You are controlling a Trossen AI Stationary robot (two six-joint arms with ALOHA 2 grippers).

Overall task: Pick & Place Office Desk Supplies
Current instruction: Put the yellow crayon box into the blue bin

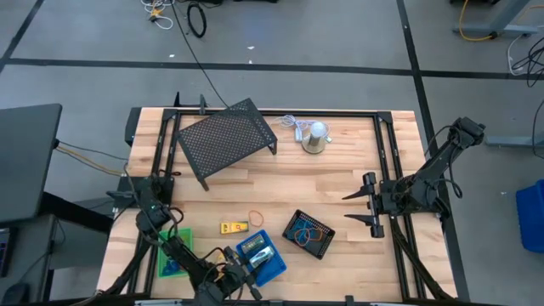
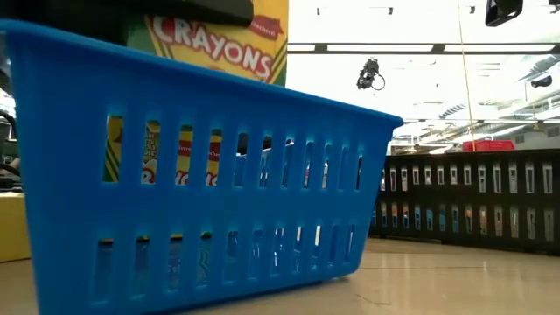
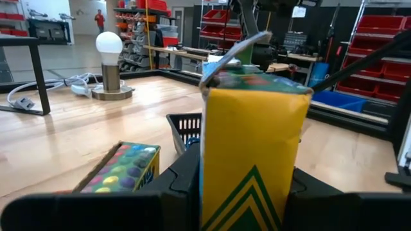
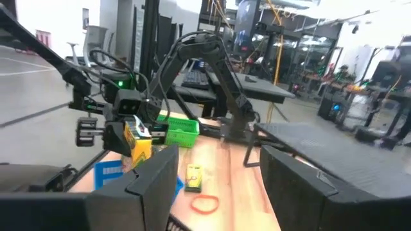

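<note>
**Crayon box held over the blue tray**

Left gripper (image 1: 240,274) bends low at the near edge, fingers clamped on a crayon box (image 3: 253,154) above the blue tray (image 1: 274,267); a second box (image 1: 234,228) lies on the table; three trays; right gripper (image 1: 360,206) moves, fingers apart.

I count three crayon boxes: one crayon box (image 3: 250,128) clamped in my left hand (image 3: 247,192), a second box (image 1: 234,228) lying on the tabletop (image 1: 340,178), a third in the blue tray. Three small trays: a green tray (image 1: 172,259), a blue tray (image 1: 270,265) and a black mesh tray (image 1: 308,235). One orange loop (image 1: 256,218) lies loose at twelve o'clock from the blue tray; the loops inside the black mesh tray are too tangled for me to count. One large rack (image 1: 225,136), one lamp (image 1: 316,136).
</note>
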